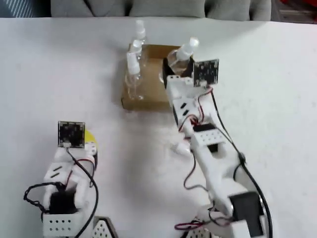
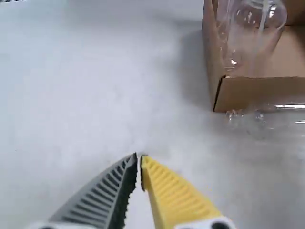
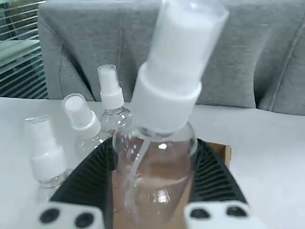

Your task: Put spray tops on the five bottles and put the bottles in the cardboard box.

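Five bottles can be counted, four capped with one white spray top each and one without a top lying in front of the box. The right end effector [image 3: 155, 155] is clamped on one bottle [image 3: 164, 124], its two black fingers pressed against either side of the clear body. In the high view it holds this bottle upright over the right half of the cardboard box [image 1: 151, 101], just above centre frame. Three other bottles stand in a row along the box's left side: a first bottle [image 3: 45, 152], a second bottle [image 3: 82, 117] and a third bottle [image 3: 112, 102]. Whether each stands fully inside the box cannot be told. There is one box, open-topped, on the white counter [image 1: 59, 64]. The left end effector [image 2: 139, 161] sits at the lower left of the high view, well apart from the box. Its grey and yellow fingers are together at the tips, holding nothing.
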Available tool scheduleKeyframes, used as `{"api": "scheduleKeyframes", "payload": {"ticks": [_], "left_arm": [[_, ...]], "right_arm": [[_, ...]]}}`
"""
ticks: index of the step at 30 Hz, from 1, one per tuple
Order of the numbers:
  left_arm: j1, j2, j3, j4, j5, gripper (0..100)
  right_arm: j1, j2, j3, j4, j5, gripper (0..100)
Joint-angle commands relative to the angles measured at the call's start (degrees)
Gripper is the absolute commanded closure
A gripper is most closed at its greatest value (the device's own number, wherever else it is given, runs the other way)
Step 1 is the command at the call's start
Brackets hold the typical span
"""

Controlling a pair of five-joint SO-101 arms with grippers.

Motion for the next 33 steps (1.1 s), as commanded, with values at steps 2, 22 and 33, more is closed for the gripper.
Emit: {"api": "scheduleKeyframes", "payload": {"ticks": [2,22,33], "left_arm": [[0.66,-0.13,-0.09,3.16,-9.58,98],[2.95,-0.13,-0.09,5.71,-15.91,98],[2.95,-0.13,-0.09,5.63,-15.91,98]], "right_arm": [[1.54,6.11,-9.49,-1.36,-0.18,98.3],[5.58,33.36,-35.52,-1.01,-0.09,98.3],[5.85,42.07,-43.25,-0.92,6.42,98.3]]}}
